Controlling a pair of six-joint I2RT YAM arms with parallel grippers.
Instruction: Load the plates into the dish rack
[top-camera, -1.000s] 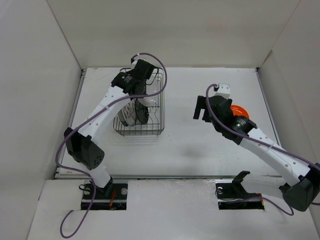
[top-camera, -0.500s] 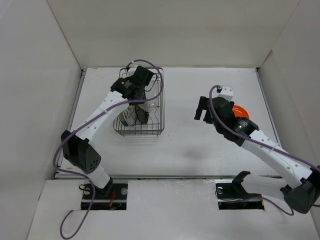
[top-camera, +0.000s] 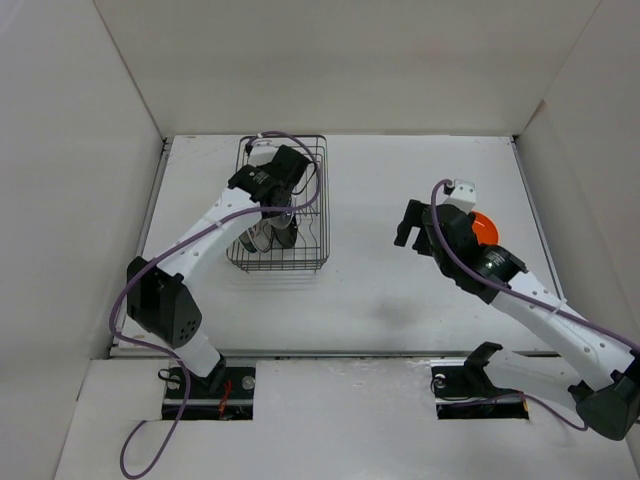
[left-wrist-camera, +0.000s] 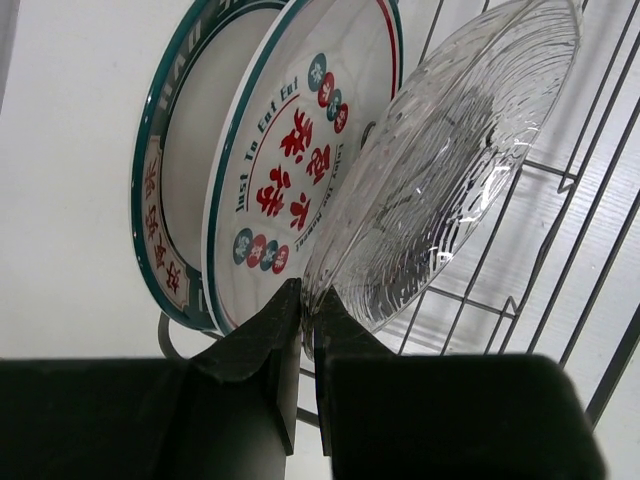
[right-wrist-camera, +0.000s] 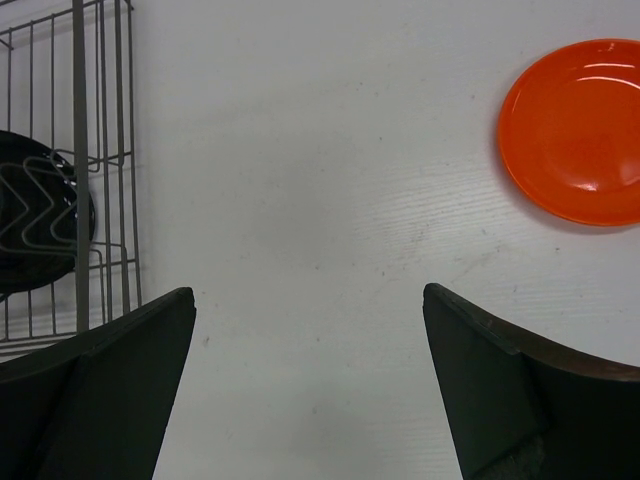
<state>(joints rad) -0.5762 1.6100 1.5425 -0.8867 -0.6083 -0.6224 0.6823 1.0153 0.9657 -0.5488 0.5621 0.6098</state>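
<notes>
**Left end effector (left-wrist-camera: 305, 300) pinching the clear glass plate (left-wrist-camera: 450, 170) by its rim, inside the dish rack (left-wrist-camera: 565, 240).**
In the last second it has sunk among the wires, so this plate looks nearly seated, just right of the red-character plate (left-wrist-camera: 300, 150). The right wrist view shows the right end effector (right-wrist-camera: 310, 320) spread, and the orange plate (right-wrist-camera: 575, 130) ahead-right of it on the worktop (right-wrist-camera: 300, 150), unloaded.

Orange plate (right-wrist-camera: 575, 130); red-lettered white plate (left-wrist-camera: 300, 170); ribbed clear plate (left-wrist-camera: 450, 170); seemingly black plate (right-wrist-camera: 30, 160).

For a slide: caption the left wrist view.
Left gripper grips the clear glass plate beside the red-character plate and dark-rimmed plate in the dish rack.
</notes>
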